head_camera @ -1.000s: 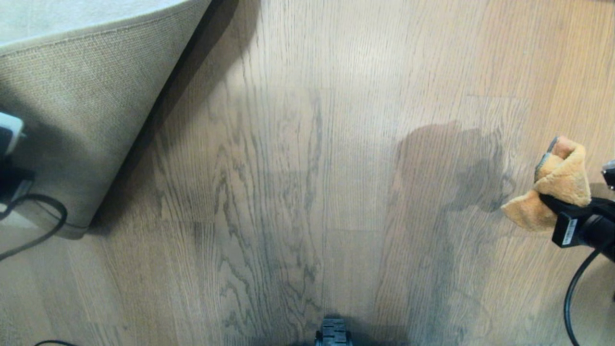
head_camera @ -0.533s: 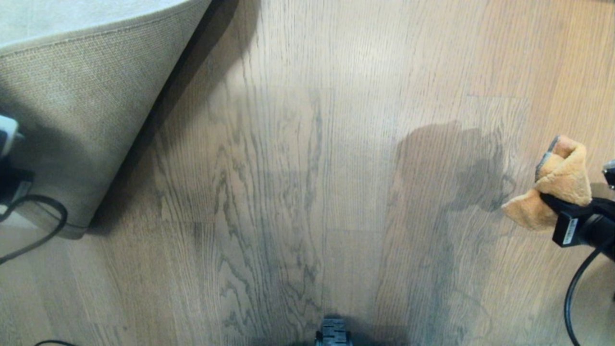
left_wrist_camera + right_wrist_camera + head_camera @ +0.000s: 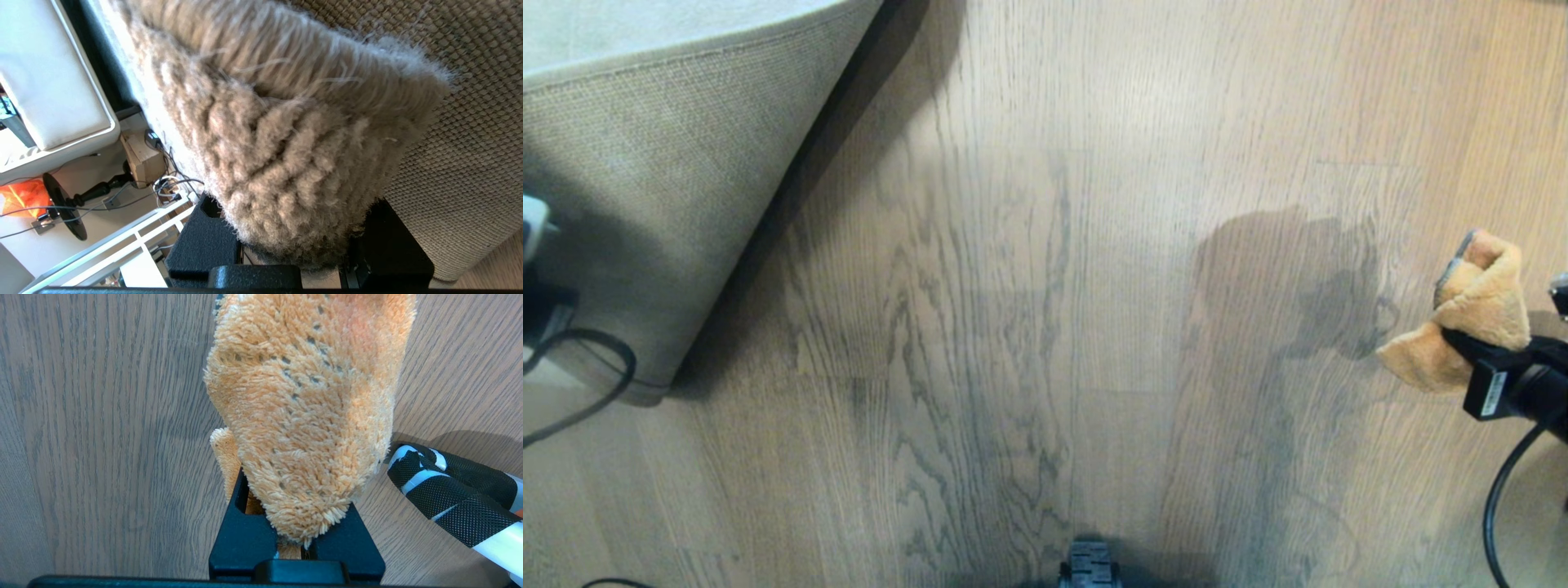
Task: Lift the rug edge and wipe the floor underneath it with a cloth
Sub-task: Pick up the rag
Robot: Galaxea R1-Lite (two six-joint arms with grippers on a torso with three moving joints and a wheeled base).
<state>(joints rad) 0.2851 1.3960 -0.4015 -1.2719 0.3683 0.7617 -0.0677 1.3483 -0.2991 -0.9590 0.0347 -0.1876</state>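
Note:
The rug edge (image 3: 662,204) is lifted and folded back at the upper left, with its beige woven backing (image 3: 470,122) facing me. My left gripper (image 3: 294,241) is shut on the rug edge, and the fluffy grey pile (image 3: 294,143) fills the space between its black fingers (image 3: 204,245). Only that arm's wrist (image 3: 533,269) shows at the left border of the head view. At the far right my right gripper (image 3: 296,543) is shut on the orange cloth (image 3: 1474,314), bunched and held just above the floor (image 3: 1045,310). The wood-grain planks beside the raised rug lie bare.
Black cables hang at the lower left (image 3: 596,384) and lower right (image 3: 1499,506). A part of my base (image 3: 1089,567) shows at the bottom centre. A black-and-white wrapped bar (image 3: 453,490) lies near the cloth. Beyond the rug are a white cushion (image 3: 49,81) and tangled wires (image 3: 163,183).

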